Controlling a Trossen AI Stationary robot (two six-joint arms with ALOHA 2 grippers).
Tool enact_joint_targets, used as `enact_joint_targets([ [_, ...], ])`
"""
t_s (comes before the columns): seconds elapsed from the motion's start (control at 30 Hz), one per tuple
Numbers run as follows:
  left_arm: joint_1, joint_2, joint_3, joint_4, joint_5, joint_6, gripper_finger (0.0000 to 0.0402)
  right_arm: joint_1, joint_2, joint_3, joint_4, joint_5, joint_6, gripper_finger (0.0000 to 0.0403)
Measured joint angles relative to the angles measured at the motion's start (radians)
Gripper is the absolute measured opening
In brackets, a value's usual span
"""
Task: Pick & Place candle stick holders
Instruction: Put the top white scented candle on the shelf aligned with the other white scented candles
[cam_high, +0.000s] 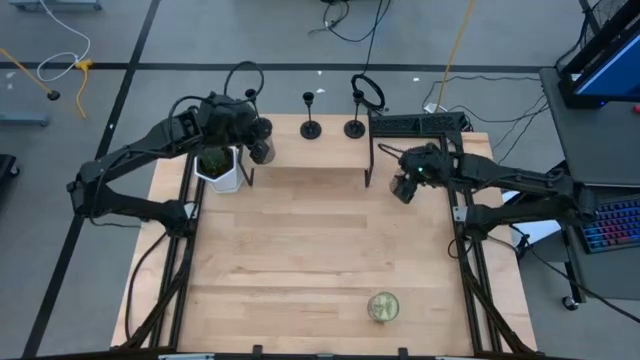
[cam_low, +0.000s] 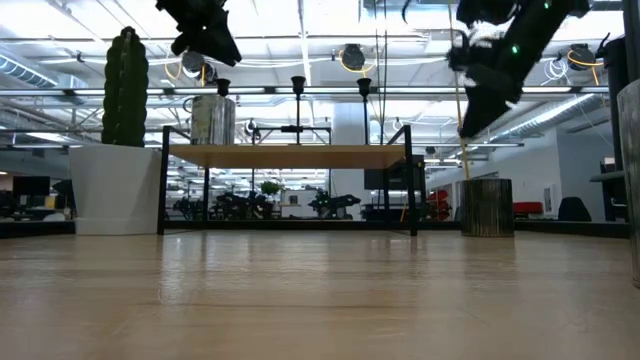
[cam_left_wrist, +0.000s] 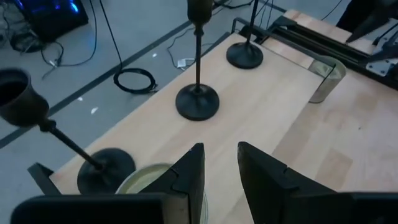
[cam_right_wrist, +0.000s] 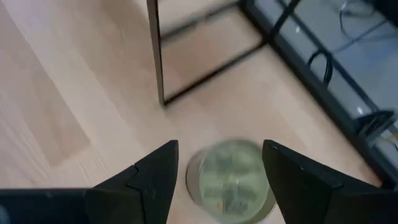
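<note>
Three black candle stick holders stand on their round bases on the raised wooden shelf (cam_high: 300, 155) at the table's far edge. All three show in the high view (cam_high: 311, 128) (cam_high: 354, 128). The third (cam_left_wrist: 56, 134) stands at the shelf's left end, beside a greenish-gold jar (cam_left_wrist: 146, 180). My left gripper (cam_left_wrist: 219, 149) hovers above that end (cam_high: 262, 148), fingers slightly apart and empty. My right gripper (cam_high: 403, 188) hangs open and empty above another jar (cam_right_wrist: 233, 180) on the table, to the right of the shelf.
A green plant in a white pot (cam_high: 218, 165) stands left of the shelf, under my left arm. A third jar (cam_high: 384, 307) sits near the table's front edge. The shelf's black legs (cam_right_wrist: 155, 56) stand close to my right gripper. Black frame rails run along both table sides.
</note>
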Motion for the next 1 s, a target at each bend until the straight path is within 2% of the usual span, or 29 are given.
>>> enact_joint_targets([
  [0.33, -0.003, 0.011, 0.000, 0.015, -0.005, 0.004, 0.0104, 0.000, 0.012, -0.196, 0.042, 0.000, 0.000, 0.0224],
  [0.5, -0.003, 0.011, 0.000, 0.029, -0.005, 0.004, 0.0104, 0.000, 0.012, -0.245, 0.146, -0.002, -0.104, 0.0224],
  [0.63, -0.003, 0.011, 0.000, 0.043, -0.005, 0.004, 0.0104, -0.012, 0.012, -0.259, 0.157, -0.002, -0.152, 0.0216],
  [0.83, -0.003, 0.011, 0.000, 0.074, -0.005, 0.004, 0.0104, -0.034, 0.012, -0.260, 0.157, -0.011, -0.151, 0.0148],
  [1.0, -0.003, 0.011, 0.000, 0.074, -0.005, 0.004, 0.0104, -0.066, 0.012, -0.260, 0.157, -0.094, -0.151, 0.0069],
])
